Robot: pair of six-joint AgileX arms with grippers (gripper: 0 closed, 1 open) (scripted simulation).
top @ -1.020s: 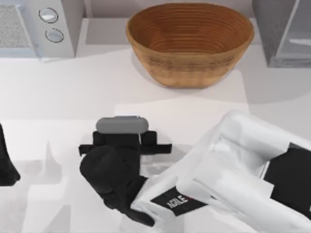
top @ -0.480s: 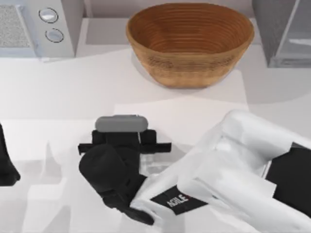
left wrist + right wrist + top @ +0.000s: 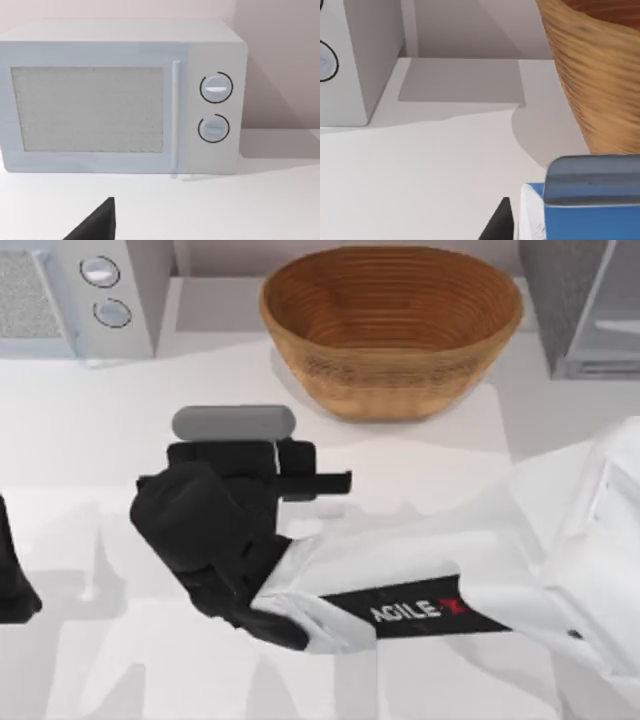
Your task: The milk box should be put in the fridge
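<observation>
The milk box [image 3: 233,423] is hidden by my right gripper in the top view, left of the table's middle and in front of the basket. My right gripper [image 3: 238,454] is shut on it, with the black wrist just behind. In the right wrist view the blue carton [image 3: 590,210] with its grey cap sits close up beside one black finger [image 3: 498,223]. The fridge [image 3: 560,300] stands at the back right corner, its pale inner panel facing the table. My left gripper [image 3: 12,575] is parked at the left edge.
A brown woven basket [image 3: 390,330] stands at the back middle, between the carton and the fridge. A pale grey box with two round dials [image 3: 90,290] occupies the back left corner and faces the left wrist camera [image 3: 120,100].
My right arm has stretched out and carried the milk box away from the front edge, toward the back of the table. The left arm has not moved.
</observation>
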